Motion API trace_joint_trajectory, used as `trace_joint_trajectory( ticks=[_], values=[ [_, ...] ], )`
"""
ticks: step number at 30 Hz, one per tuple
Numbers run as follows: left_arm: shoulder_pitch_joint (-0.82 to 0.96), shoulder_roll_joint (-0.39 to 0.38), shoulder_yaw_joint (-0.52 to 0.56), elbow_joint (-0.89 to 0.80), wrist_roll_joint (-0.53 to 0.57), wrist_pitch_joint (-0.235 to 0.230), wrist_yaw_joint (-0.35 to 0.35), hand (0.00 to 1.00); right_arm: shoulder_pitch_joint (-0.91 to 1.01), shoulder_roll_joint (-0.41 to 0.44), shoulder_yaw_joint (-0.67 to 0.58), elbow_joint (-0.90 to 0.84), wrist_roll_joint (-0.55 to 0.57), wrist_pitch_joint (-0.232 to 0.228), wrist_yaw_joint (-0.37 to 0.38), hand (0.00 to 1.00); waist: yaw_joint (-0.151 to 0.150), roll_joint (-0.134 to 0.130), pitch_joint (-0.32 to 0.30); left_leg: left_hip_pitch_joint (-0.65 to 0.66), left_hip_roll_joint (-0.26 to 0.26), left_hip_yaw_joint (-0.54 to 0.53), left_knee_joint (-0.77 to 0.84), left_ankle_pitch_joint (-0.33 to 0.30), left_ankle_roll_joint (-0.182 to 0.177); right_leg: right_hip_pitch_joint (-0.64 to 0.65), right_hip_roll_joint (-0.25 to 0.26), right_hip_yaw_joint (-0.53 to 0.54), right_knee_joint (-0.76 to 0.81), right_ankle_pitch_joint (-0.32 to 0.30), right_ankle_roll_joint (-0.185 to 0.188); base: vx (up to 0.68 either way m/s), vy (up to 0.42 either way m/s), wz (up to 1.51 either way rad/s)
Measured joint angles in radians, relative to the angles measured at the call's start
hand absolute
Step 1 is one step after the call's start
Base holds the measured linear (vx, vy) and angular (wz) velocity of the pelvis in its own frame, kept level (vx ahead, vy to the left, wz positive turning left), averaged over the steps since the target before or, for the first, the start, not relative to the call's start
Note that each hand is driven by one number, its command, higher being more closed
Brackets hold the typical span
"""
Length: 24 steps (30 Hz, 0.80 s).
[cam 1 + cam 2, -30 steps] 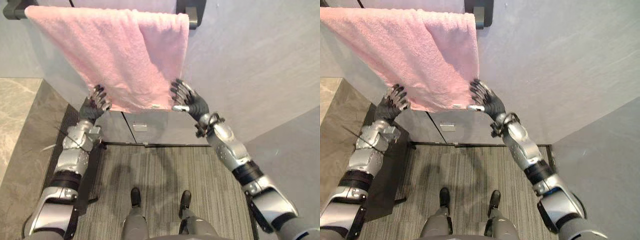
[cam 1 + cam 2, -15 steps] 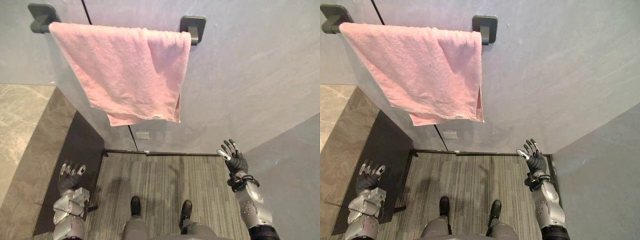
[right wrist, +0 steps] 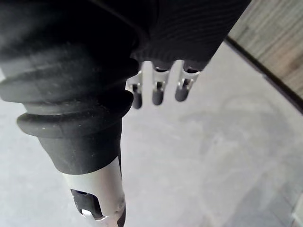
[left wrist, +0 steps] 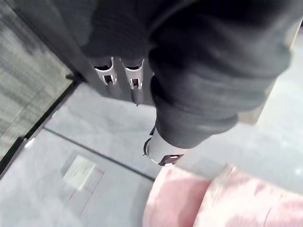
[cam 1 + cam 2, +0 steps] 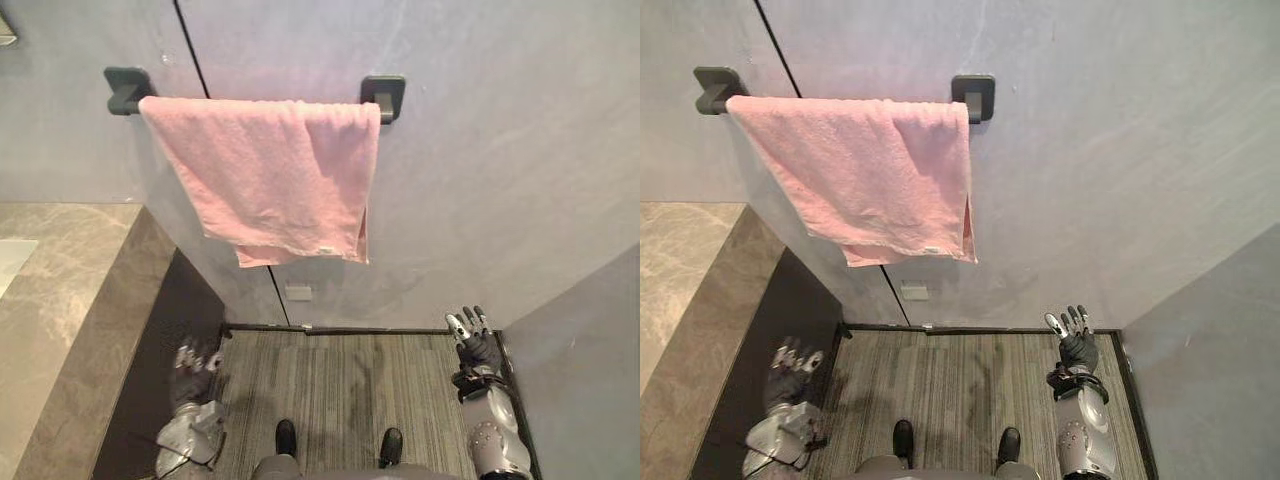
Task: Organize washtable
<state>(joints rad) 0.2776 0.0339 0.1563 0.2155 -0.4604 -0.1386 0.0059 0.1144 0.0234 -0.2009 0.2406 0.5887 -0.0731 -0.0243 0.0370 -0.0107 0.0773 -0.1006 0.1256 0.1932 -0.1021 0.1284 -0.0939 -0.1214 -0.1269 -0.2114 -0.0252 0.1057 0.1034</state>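
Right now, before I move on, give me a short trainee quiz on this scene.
1. True or false: the pink towel hangs draped over the dark towel bar.
2. The left hand is: A) gripping the towel; B) open, low beside the marble counter; C) resting on the bar.
3. What does the right hand hold?
Key: 1 true. 2 B. 3 Nothing; its fingers are straight and well apart from the towel.
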Motion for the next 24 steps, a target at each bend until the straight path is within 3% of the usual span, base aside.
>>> trace_joint_trajectory(
  ticks=[1, 2, 3, 4, 5, 6, 8, 9, 10, 11, 12, 13, 14, 15, 16, 19, 21, 24],
  values=[
    [-0.005, 0.000, -0.012, 0.000, 0.000, 0.000, 0.001, 0.00, 0.000, -0.001, 0.011, 0.000, 0.000, 0.000, -0.001, 0.00, 0.000, 0.000, 0.001, -0.002, 0.000, 0.001, 0.000, 0.000, 0.001, -0.012, -0.002, 0.007, 0.022, -0.008, 0.006, -0.05, 0.029, -0.12],
    [-0.025, -0.002, -0.051, 0.001, -0.001, 0.001, 0.001, 0.00, 0.001, -0.004, 0.035, 0.008, 0.001, 0.000, -0.002, 0.00, -0.020, 0.004, 0.002, -0.006, 0.009, -0.001, 0.000, 0.003, 0.016, -0.042, -0.010, 0.026, 0.085, -0.031, 0.053, 0.00, 0.000, 0.00],
    [-0.036, -0.003, -0.056, 0.002, -0.001, 0.001, 0.001, 0.00, 0.000, -0.005, 0.046, 0.010, 0.001, -0.001, -0.001, 0.00, -0.026, 0.011, 0.007, -0.007, 0.016, -0.008, 0.000, 0.006, 0.023, -0.058, -0.008, 0.053, 0.134, -0.054, 0.062, 0.00, -0.043, 0.36],
    [-0.066, 0.000, -0.074, 0.004, -0.001, 0.001, 0.002, 0.00, 0.013, -0.004, 0.062, 0.012, 0.001, -0.005, -0.001, 0.00, -0.038, 0.019, 0.023, -0.006, 0.014, -0.043, 0.004, 0.016, 0.028, -0.104, -0.016, 0.130, 0.382, -0.180, 0.011, 0.02, -0.087, 0.65],
    [-0.071, 0.000, -0.079, 0.004, -0.001, 0.000, 0.001, 0.00, 0.021, -0.004, 0.065, 0.018, 0.000, -0.004, 0.000, 0.00, -0.045, 0.017, 0.023, -0.008, 0.008, -0.068, 0.007, 0.021, 0.026, -0.104, -0.019, 0.161, 0.470, -0.227, 0.008, 0.06, -0.255, 1.51],
    [-0.071, 0.009, -0.084, 0.009, -0.007, -0.003, 0.005, 0.00, 0.018, -0.011, 0.119, 0.021, -0.002, -0.005, 0.008, 0.00, -0.047, -0.031, 0.019, -0.017, -0.022, -0.147, 0.013, 0.057, 0.006, -0.059, -0.015, 0.259, 0.541, -0.337, 0.034, 0.00, -0.317, 1.63],
    [-0.063, 0.004, -0.084, 0.017, -0.018, -0.002, 0.019, 0.00, -0.015, -0.030, 0.165, 0.021, -0.001, -0.005, 0.010, 0.00, -0.022, -0.028, 0.025, -0.083, -0.023, -0.202, 0.054, 0.061, -0.001, -0.010, -0.009, 0.243, 0.427, -0.417, 0.014, -0.10, -0.279, 1.14],
    [-0.052, -0.023, -0.082, 0.031, -0.029, 0.000, 0.022, 0.00, -0.042, -0.056, 0.183, 0.024, -0.002, -0.005, 0.010, 0.00, -0.017, 0.024, 0.050, -0.117, 0.007, -0.234, 0.084, 0.061, 0.001, 0.005, 0.033, 0.202, 0.402, -0.398, 0.003, -0.25, -0.222, 0.64],
    [-0.029, -0.038, -0.083, 0.030, -0.037, -0.001, 0.022, 0.00, -0.057, -0.074, 0.211, 0.027, -0.002, -0.004, 0.010, 0.00, -0.015, 0.052, 0.069, -0.140, 0.033, -0.269, 0.114, 0.059, 0.002, 0.007, 0.060, 0.171, 0.417, -0.401, -0.007, -0.27, -0.221, 0.68],
    [-0.011, -0.043, -0.083, 0.030, -0.038, 0.000, 0.023, 0.00, -0.060, -0.077, 0.227, 0.027, -0.003, -0.003, 0.012, 0.00, -0.016, 0.059, 0.073, -0.147, 0.037, -0.285, 0.122, 0.056, 0.007, 0.007, 0.071, 0.155, 0.430, -0.406, -0.017, -0.22, -0.187, 0.64],
    [0.017, -0.051, -0.080, 0.030, -0.040, 0.001, 0.027, 0.00, -0.058, -0.082, 0.247, 0.027, -0.011, -0.003, 0.022, 0.00, -0.019, 0.073, 0.080, -0.151, 0.052, -0.281, 0.118, 0.047, 0.041, 0.012, 0.086, 0.127, 0.452, -0.411, -0.043, -0.20, -0.196, 0.82],
    [0.044, -0.050, -0.082, 0.031, -0.041, 0.005, 0.036, 0.00, -0.044, -0.089, 0.253, 0.027, -0.017, 0.003, 0.031, 0.00, -0.022, 0.079, 0.085, -0.146, 0.072, -0.233, 0.100, 0.011, 0.131, 0.016, 0.093, 0.084, 0.461, -0.412, -0.069, -0.21, -0.251, 1.14],
    [0.050, -0.044, -0.082, 0.033, -0.040, 0.005, 0.039, 0.00, -0.038, -0.103, 0.248, 0.030, -0.029, 0.007, 0.033, 0.00, -0.021, 0.056, 0.095, -0.142, 0.086, -0.159, 0.108, -0.092, 0.209, 0.031, 0.081, 0.056, 0.450, -0.405, -0.101, -0.20, -0.213, 1.00],
    [0.053, -0.039, -0.081, 0.033, -0.040, 0.004, 0.038, 0.00, -0.041, -0.110, 0.246, 0.033, -0.035, 0.009, 0.036, 0.00, -0.014, 0.049, 0.105, -0.151, 0.095, -0.125, 0.139, -0.129, 0.199, 0.032, 0.075, 0.042, 0.452, -0.405, -0.113, -0.20, -0.188, 0.73],
    [0.067, -0.039, -0.085, 0.039, -0.040, 0.008, 0.038, 0.00, -0.044, -0.120, 0.246, 0.040, -0.042, 0.009, 0.048, 0.00, -0.013, 0.039, 0.116, -0.175, 0.099, -0.086, 0.236, -0.119, 0.154, 0.027, 0.057, 0.015, 0.458, -0.396, -0.134, -0.22, -0.168, 0.39],
    [0.090, -0.045, -0.115, 0.041, -0.039, 0.019, 0.013, 0.00, -0.024, -0.125, 0.217, 0.051, -0.042, 0.012, 0.051, 0.00, -0.030, 0.025, 0.113, -0.162, 0.058, -0.044, 0.426, -0.115, 0.137, 0.017, 0.009, -0.017, 0.419, -0.351, -0.149, -0.19, -0.181, 0.37],
    [0.087, -0.063, -0.102, 0.039, -0.040, 0.020, 0.000, 0.00, 0.011, -0.137, 0.217, 0.051, -0.045, 0.018, 0.054, 0.00, -0.039, 0.033, 0.110, -0.108, 0.109, 0.011, 0.593, -0.189, 0.100, 0.017, 0.005, -0.059, 0.354, -0.295, -0.163, -0.10, -0.072, 0.52],
    [0.069, -0.067, -0.109, 0.038, -0.039, 0.021, -0.007, 0.00, 0.048, -0.139, 0.207, 0.048, -0.050, 0.025, 0.073, 0.00, -0.078, 0.049, 0.099, 0.003, 0.176, 0.042, 0.696, -0.206, 0.101, 0.028, -0.014, -0.171, 0.335, -0.274, -0.166, -0.08, 0.012, 1.10]
  ],
)
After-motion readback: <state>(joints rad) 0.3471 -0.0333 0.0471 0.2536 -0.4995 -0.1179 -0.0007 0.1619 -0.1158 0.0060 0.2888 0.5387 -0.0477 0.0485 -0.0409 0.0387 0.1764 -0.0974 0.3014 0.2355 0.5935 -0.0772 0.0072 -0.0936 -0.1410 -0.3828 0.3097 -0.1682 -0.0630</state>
